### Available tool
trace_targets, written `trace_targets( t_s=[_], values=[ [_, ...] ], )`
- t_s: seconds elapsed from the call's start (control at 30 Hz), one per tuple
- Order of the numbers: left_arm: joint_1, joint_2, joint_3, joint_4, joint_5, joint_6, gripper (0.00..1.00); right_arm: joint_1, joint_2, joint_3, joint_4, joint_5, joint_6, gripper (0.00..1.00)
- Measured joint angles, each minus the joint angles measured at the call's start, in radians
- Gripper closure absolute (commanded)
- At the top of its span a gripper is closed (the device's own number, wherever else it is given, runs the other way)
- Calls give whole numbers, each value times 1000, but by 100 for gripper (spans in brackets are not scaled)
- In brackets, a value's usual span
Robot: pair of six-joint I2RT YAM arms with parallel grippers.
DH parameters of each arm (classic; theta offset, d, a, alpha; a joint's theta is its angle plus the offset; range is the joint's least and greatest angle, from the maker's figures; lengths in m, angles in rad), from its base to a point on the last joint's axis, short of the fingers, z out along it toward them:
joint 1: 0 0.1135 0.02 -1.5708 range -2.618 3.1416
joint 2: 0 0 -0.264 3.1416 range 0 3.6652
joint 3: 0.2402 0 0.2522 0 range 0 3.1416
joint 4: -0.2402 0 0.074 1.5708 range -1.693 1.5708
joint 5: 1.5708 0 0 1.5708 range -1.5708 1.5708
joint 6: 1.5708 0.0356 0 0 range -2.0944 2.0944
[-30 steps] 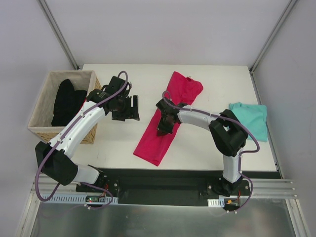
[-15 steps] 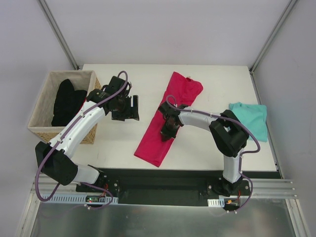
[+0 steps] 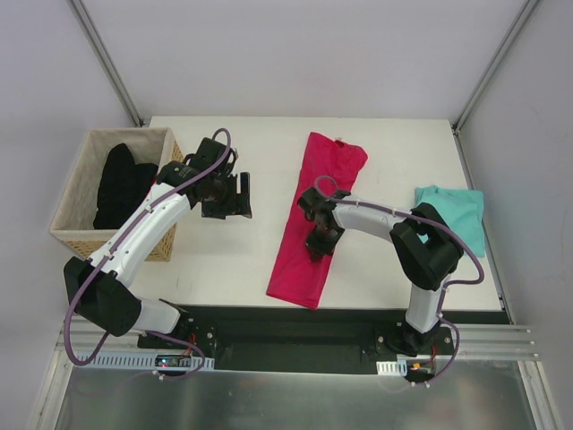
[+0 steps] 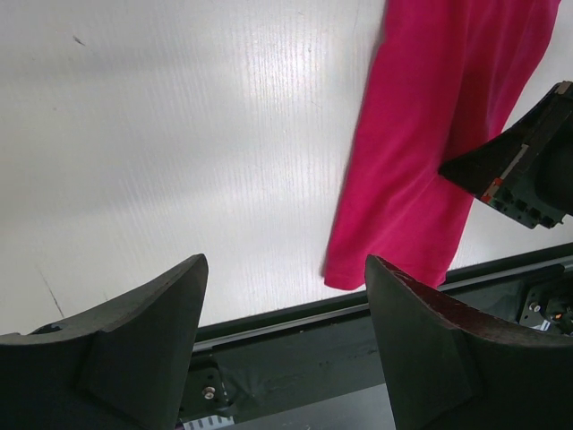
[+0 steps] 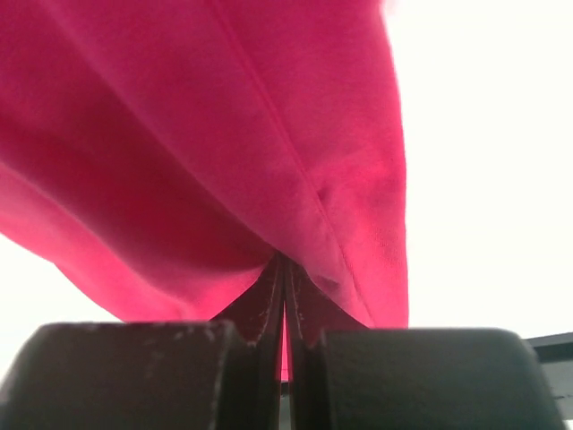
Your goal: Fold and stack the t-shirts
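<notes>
Right fingers [image 5: 125, 372] pinching pink t-shirt [image 5: 224, 134], left fingers [image 4: 116, 349] apart

a robot lab cell — white table [image 3: 233, 260], bare grey walls [image 3: 295, 54], aluminium struts [image 3: 108, 63] and mounting rail [image 3: 501, 340].

We note bright, even light from above the surface [image 3: 385, 143], soft shadows on it. Glare whitens it in the right wrist view; the pink t-shirt [image 5: 224, 134] shows blurred.

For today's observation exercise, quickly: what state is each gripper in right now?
The left gripper: open, holding nothing.
The right gripper: shut, pinching the magenta t-shirt.
</notes>
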Motion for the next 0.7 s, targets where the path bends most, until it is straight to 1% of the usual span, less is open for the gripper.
trace_targets(
  t_s=[0.7],
  values=[
    [0,0,0,-1,0,1,29,-39,-2,4,-82,71,26,99]
  ],
)
